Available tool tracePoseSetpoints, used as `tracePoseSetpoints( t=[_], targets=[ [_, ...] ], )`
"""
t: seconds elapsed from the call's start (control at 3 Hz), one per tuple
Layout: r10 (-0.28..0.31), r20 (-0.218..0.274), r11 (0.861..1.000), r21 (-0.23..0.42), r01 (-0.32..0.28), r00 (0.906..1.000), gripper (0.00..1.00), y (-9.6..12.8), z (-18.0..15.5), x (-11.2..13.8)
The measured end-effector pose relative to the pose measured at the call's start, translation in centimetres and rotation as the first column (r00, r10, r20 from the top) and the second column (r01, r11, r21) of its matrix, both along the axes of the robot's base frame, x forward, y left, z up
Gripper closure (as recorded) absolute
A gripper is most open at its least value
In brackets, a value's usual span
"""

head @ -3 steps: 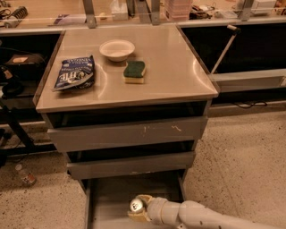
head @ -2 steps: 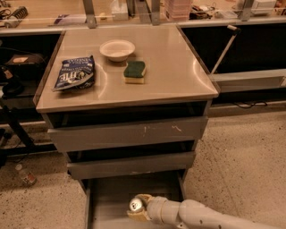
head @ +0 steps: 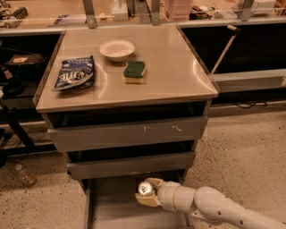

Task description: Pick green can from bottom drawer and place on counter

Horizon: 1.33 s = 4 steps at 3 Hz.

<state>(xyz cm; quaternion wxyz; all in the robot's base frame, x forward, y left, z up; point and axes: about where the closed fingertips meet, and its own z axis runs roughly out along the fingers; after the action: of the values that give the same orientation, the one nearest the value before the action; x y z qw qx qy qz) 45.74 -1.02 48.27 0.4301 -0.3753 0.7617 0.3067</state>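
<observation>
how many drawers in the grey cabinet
3, stacked: the top grey drawer with a scratched face, the plain grey middle drawer, and the wide grey bottom drawer pulled out, where the end effector grips the small green can.

Only the silver top of the small dark green can (head: 145,187) is seen. Its sides are covered by the tan fingers (head: 154,182) of the gripper (head: 144,191), which is placed low over the wide grey metal bottom drawer (head: 114,203) and is closed around the can. The front of that drawer is cut off by the lower edge. The pale round arm (head: 223,210) is cut off at the lower right corner. The insides of the grey drawer with the scratched face (head: 129,133) and of the grey drawer under it (head: 132,163) are lost in dark shadow. The words on the dark blue snack bag (head: 73,74) are too small to be read. The things on the pale wooden bench at the back (head: 40,13) are cut off by the top edge.
</observation>
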Motion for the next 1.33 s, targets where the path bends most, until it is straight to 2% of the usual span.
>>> tracePoseSetpoints(
  t=[0.33,0.67,1.0,1.33],
  targets=[
    [-0.039,0.045,0.998,-0.046,0.042,0.9982,1.0,-3.2,5.7,1.0],
    [-0.039,0.044,0.998,-0.046,0.041,0.9982,1.0,-3.2,5.7,1.0],
    [-0.075,0.071,0.996,-0.045,0.078,0.9947,1.0,-4.9,8.9,1.7],
    [-0.118,0.126,0.991,-0.048,0.125,0.9849,1.0,-7.8,15.8,2.3]
  ],
)
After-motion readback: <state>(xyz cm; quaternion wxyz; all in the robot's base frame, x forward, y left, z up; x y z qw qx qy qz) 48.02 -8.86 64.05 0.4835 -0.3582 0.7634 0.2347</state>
